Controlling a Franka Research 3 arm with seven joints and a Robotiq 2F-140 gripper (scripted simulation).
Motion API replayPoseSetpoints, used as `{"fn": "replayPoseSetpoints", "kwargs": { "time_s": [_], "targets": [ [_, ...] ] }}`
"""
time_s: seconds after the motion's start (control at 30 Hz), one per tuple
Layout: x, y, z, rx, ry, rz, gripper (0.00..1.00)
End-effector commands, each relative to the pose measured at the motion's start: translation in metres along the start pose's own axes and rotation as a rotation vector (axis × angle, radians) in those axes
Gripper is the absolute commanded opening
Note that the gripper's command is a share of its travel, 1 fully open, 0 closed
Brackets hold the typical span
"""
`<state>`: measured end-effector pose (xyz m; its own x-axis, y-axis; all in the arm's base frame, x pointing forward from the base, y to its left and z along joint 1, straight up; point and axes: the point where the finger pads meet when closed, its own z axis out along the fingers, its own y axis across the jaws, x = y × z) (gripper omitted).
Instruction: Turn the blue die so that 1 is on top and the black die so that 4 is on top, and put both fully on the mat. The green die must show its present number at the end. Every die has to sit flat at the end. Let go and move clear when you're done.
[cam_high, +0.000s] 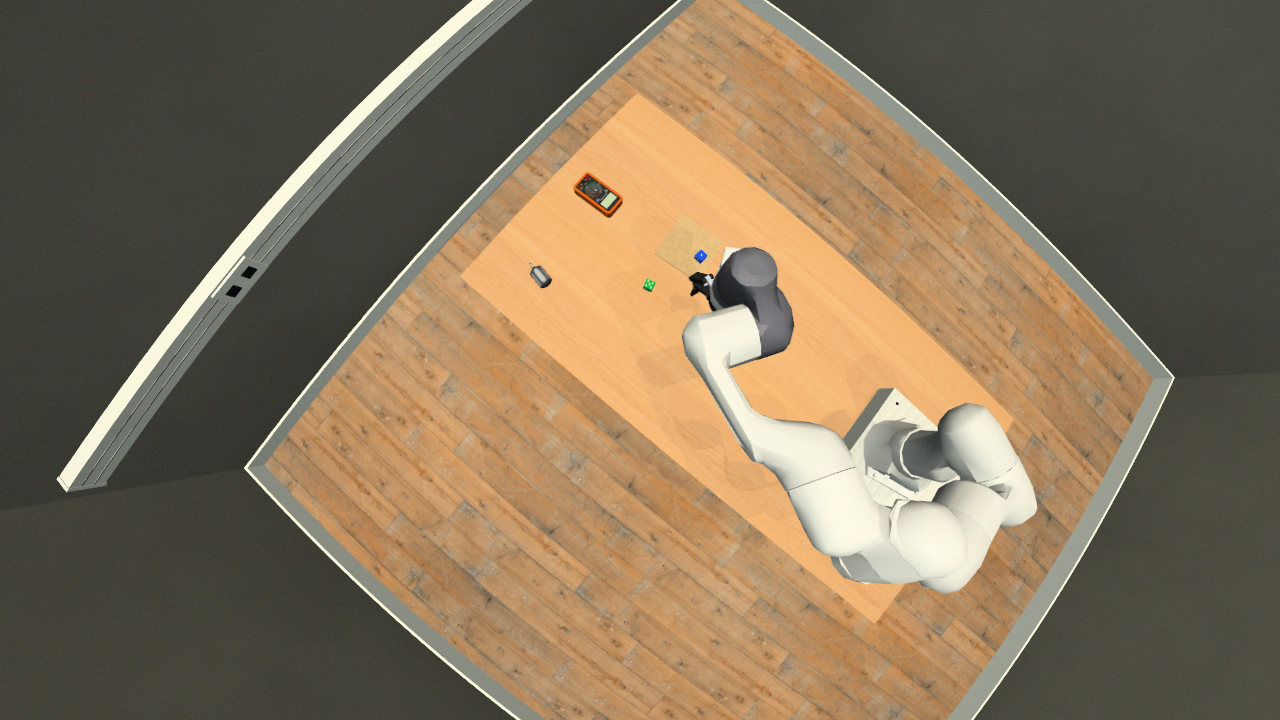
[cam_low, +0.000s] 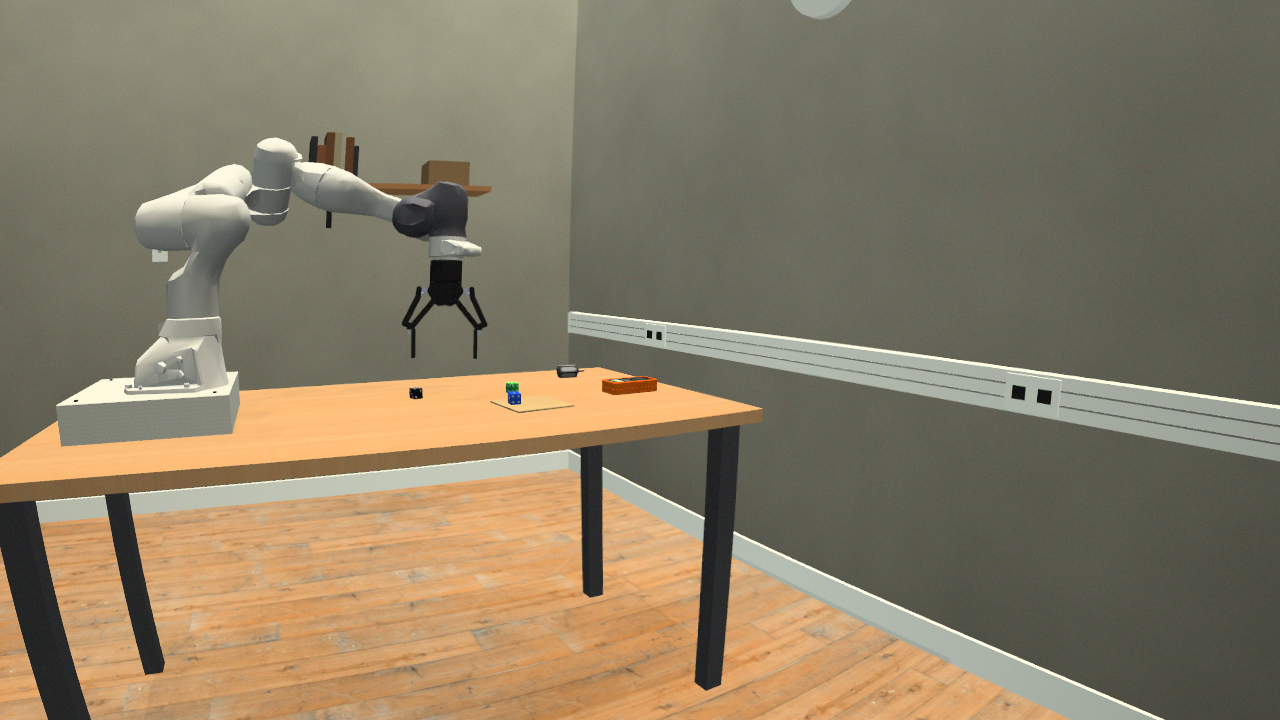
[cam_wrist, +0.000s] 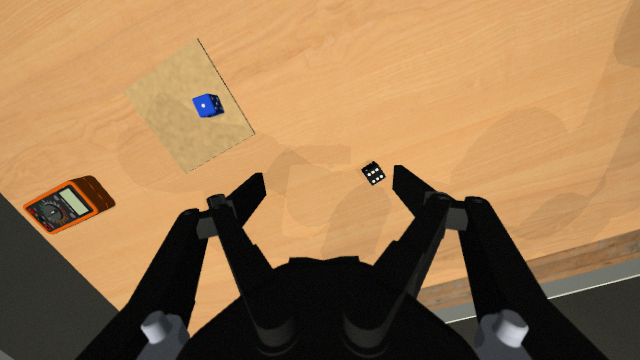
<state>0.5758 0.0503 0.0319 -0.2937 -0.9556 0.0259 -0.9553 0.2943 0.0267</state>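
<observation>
The blue die (cam_high: 700, 256) (cam_low: 513, 398) (cam_wrist: 200, 110) sits flat on the tan mat (cam_high: 675, 237) (cam_low: 547, 405) (cam_wrist: 172, 75), its 1 on top. The black die (cam_low: 415, 393) (cam_wrist: 373, 173) sits on the table off the mat; in the wrist view its 6 appears up. The arm hides it in the top view. The green die (cam_high: 648, 284) (cam_low: 512, 385) sits flat on the table beside the mat, several white pips on top; it does not show in the wrist view. My gripper (cam_low: 443, 355) (cam_wrist: 327, 180) is open and empty, high above the table, fingers pointing down.
An orange multimeter (cam_high: 597, 194) (cam_low: 629, 385) (cam_wrist: 60, 207) lies beyond the mat. A small grey device (cam_high: 540, 275) (cam_low: 567, 370) lies near the table's far end. The robot's base block (cam_low: 147, 417) stands at the opposite end. A shelf (cam_low: 393, 188) hangs on the wall behind the arm.
</observation>
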Motion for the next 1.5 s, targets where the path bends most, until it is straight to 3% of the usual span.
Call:
{"fn": "replayPoseSetpoints", "kwargs": {
  "time_s": [0.0, 1.47],
  "targets": [
    [-0.003, 0.005, 0.000, -0.004, 0.000, 0.165, 1.00],
    [-0.019, 0.060, -0.007, 0.012, -0.030, 0.867, 1.00]
  ]
}}
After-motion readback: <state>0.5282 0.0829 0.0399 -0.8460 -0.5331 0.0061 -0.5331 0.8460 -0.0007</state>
